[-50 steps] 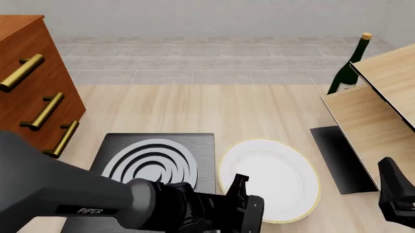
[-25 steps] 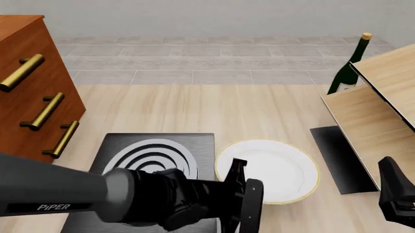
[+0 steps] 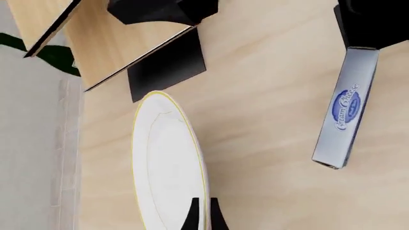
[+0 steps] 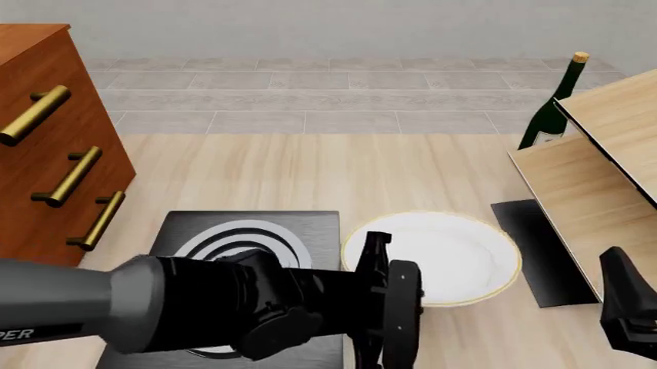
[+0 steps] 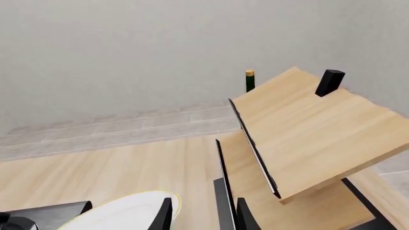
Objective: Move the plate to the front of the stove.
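Observation:
The plate (image 4: 451, 257), white with a thin gold rim, hangs tilted just right of the stove (image 4: 246, 238), a black slab with a ringed silver burner. My left gripper (image 4: 371, 250) is shut on the plate's left rim. In the left wrist view the plate (image 3: 167, 158) shows nearly edge-on, with the left gripper (image 3: 201, 218) pinching its rim. My right gripper (image 4: 626, 311) rests low at the front right, away from the plate. In the right wrist view the right gripper (image 5: 203, 215) is open with nothing between its fingers; the plate (image 5: 124, 211) and a stove corner (image 5: 45, 211) lie beyond.
A brown drawer cabinet (image 4: 51, 138) with brass handles stands at the left. A wooden shelf unit (image 4: 595, 169), a green bottle (image 4: 549, 115) and a plain dark panel (image 4: 534, 246) are at the right. A cream cheese box (image 3: 342, 115) lies on the table.
The left gripper has lifted the plate off the table. The plate has tilted and shifted a little right and away. The right arm has not moved.

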Controlling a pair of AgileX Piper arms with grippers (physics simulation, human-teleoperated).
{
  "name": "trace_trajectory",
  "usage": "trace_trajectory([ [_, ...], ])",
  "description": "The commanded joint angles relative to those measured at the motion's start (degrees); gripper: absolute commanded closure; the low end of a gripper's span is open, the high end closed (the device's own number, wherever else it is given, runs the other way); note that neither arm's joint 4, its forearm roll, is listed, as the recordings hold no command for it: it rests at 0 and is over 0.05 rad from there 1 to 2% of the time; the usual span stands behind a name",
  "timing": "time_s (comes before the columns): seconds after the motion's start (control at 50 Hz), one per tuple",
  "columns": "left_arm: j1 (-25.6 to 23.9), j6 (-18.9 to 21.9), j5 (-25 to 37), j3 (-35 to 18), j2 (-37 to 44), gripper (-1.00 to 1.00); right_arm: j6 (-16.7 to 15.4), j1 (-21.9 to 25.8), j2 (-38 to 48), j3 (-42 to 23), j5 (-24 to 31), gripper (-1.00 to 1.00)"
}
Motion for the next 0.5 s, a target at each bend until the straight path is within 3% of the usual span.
trace_trajectory([
  [0.02,-0.66,0.31,1.74,-1.22,-3.31,1.0,-0.03,-0.02,0.0,0.0,-0.21,-1.0],
  [0.5,-2.58,1.77,4.26,-2.59,-11.95,1.0,-0.02,0.11,0.0,-0.02,-0.91,-1.0],
])
